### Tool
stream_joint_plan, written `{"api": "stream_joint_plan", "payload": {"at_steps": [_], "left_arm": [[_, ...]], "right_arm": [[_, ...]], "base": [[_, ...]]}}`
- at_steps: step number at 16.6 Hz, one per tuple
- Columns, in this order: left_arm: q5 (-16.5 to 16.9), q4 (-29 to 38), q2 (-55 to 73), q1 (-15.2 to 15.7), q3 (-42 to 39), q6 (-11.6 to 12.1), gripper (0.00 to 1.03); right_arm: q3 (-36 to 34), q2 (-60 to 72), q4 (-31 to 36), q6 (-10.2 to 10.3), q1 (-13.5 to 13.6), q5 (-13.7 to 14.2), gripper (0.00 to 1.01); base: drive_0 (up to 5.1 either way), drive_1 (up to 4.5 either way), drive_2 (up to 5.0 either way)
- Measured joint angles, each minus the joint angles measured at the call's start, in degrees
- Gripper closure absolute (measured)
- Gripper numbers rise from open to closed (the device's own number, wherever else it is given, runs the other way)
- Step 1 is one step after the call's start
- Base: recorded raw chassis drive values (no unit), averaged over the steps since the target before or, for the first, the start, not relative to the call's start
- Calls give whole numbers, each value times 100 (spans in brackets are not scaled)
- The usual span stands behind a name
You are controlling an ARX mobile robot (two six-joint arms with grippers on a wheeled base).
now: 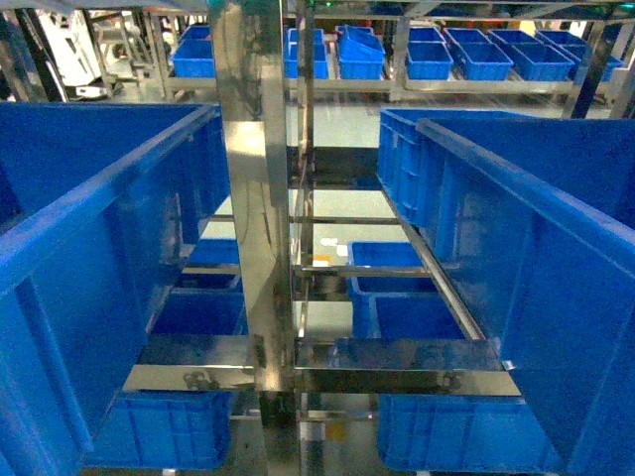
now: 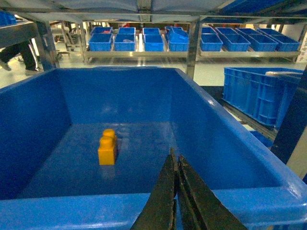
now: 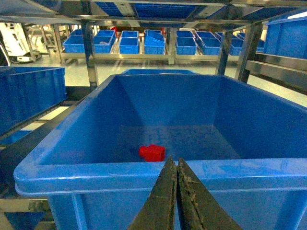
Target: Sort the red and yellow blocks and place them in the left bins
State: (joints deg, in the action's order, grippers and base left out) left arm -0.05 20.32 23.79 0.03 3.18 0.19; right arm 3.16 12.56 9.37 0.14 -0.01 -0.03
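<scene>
Head view: you get two big blue plastic bins, the left bin [image 1: 89, 258] and the right bin [image 1: 536, 288], flanking a shiny steel rack post [image 1: 260, 228]; neither arm nor either block shows here, so don't count on this camera to confirm a pick or a drop. Left wrist view: the left gripper [image 2: 175, 158] has its dark jaws pressed together with nothing between them, sitting at the near rim of the left bin [image 2: 62, 208]. The orange-yellow plastic brick with two round studs [image 2: 107, 147] stands upright on that bin's floor, left of the gripper line and well apart from it. My read is it's already sorted; if you sweep that arm across the floor you can knock it over or drag it. Right wrist view: the right gripper [image 3: 175, 162] is also shut and empty, just above the near wall of the right bin [image 3: 144, 175]. The bright red plastic brick with a stepped top [image 3: 152, 152] lies on the floor near that wall, slightly left of the fingertips. That one looks like the job left. Risks: going down with jaws shut just shoves it; it sits close under the rim, so a steep approach can hit the wall; the stepped top may let it twist out of a pinch; then the carry to the left has to clear the rim and the post.
</scene>
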Motion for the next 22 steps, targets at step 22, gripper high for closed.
{"api": "stream_joint_plan", "payload": {"at_steps": [22], "left_arm": [[0, -2061, -2321, -4, -232, -7, 99]], "right_arm": [[-236, -1224, -964, -7, 0, 2, 95]], "base": [[0, 0, 0]]}}
